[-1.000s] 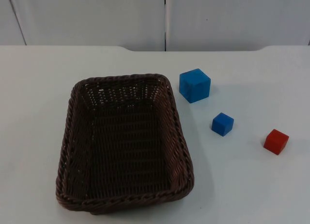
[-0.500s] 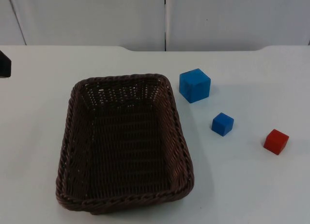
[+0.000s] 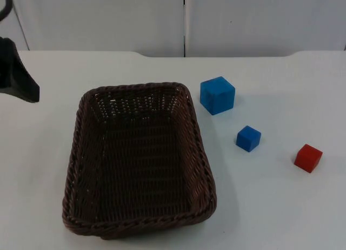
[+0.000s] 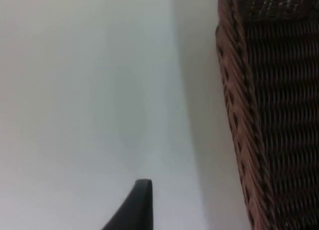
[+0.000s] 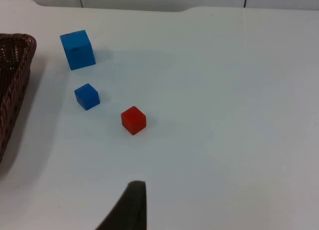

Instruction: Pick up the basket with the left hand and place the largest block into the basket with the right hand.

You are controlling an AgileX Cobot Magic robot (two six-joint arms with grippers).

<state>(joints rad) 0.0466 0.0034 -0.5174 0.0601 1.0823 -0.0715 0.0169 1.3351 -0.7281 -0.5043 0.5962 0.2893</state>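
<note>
Top view: left gripper (image 3: pixel 24 87) at left edge, above table, apart from brown wicker basket (image 3: pixel 139 158) at centre-left; finger spread cannot be told. Large blue block (image 3: pixel 217 95) right of basket's far corner; small blue block (image 3: pixel 248 138) and red block (image 3: pixel 308 158) further right.
Left wrist view: basket wall (image 4: pixel 269 110) beside bare white table (image 4: pixel 89 90).
Right wrist view: right gripper waits; three blocks on table, basket corner (image 5: pixel 15 80) nearby.

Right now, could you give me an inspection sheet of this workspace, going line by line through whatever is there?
Surface: white table top, ending at the grey partition wall.
Job's things: brown wicker basket resting on the table with nothing inside; large blue block beside its far right corner, untouched.
Clutter: small blue block and red block, each standing apart on the table.
Pincers: left pincer above the table left of the basket, not touching it; right pincer's black fingertip is above bare table, short of the blocks.
Cables: left out of this note.
Surroundings: nothing seen beyond the wall.
</note>
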